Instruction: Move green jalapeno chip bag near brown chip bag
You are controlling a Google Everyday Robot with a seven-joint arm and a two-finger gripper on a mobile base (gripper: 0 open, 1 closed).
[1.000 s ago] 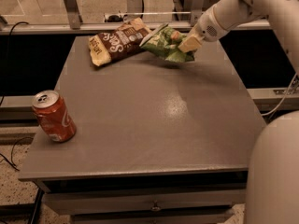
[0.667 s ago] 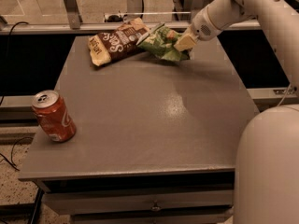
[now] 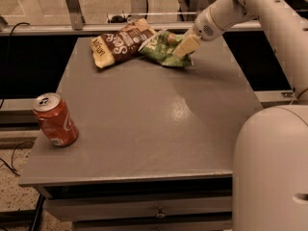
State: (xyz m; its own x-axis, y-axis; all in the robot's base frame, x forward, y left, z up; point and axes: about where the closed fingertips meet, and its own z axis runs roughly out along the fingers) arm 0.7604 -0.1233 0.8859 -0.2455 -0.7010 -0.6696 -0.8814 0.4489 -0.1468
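The green jalapeno chip bag (image 3: 161, 49) lies at the far edge of the grey table (image 3: 144, 124), its left end touching the brown chip bag (image 3: 122, 42). The brown bag is dark brown with cream-yellow ends and lies just left of the green one. My gripper (image 3: 184, 46) reaches in from the upper right and sits on the right end of the green bag, opening to let it go. The cream finger hides part of the bag's right edge.
An orange-red soda can (image 3: 55, 119) stands near the table's left front edge. A metal rail (image 3: 96, 28) and frame posts run behind the table. My white base (image 3: 272, 172) fills the lower right corner.
My gripper has moved a little to the left along the far edge, taking the green bag with it, closer against the brown bag. The brown bag and the can have not moved.
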